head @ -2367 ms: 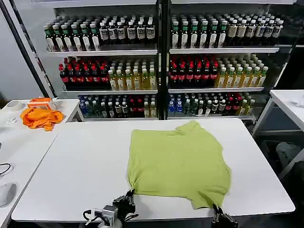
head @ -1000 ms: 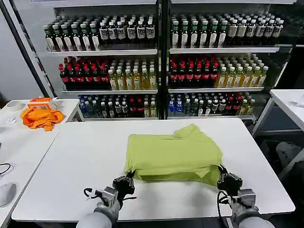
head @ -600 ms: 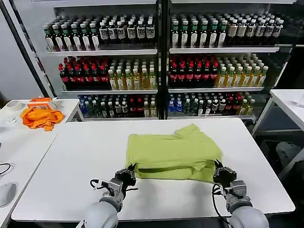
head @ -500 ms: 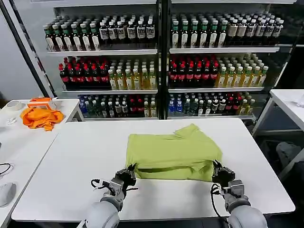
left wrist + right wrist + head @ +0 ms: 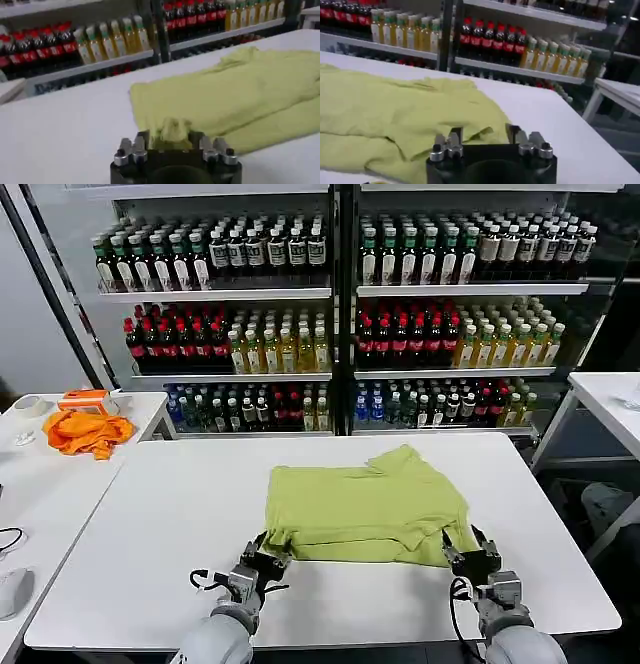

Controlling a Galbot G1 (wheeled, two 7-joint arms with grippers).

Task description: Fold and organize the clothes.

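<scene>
Fingers of the left gripper [image 5: 262,559] sit spread at the near left corner of the T-shirt [image 5: 365,504], and from its wrist camera a little peak of green cloth [image 5: 172,131] stands up between them [image 5: 139,141], though whether they pinch it I cannot tell. Over on the other side, the right gripper [image 5: 470,556] is at the near right corner, fingers [image 5: 454,136] apart with the shirt's edge lying in the gap. Now the T-shirt itself lies doubled over in the middle of the white bench [image 5: 150,524], its long axis running left to right, folded edge toward the robot, a sleeve poking up toward the drinks shelves [image 5: 340,314] behind. An orange cloth [image 5: 85,431] sits on the side table to the left.
</scene>
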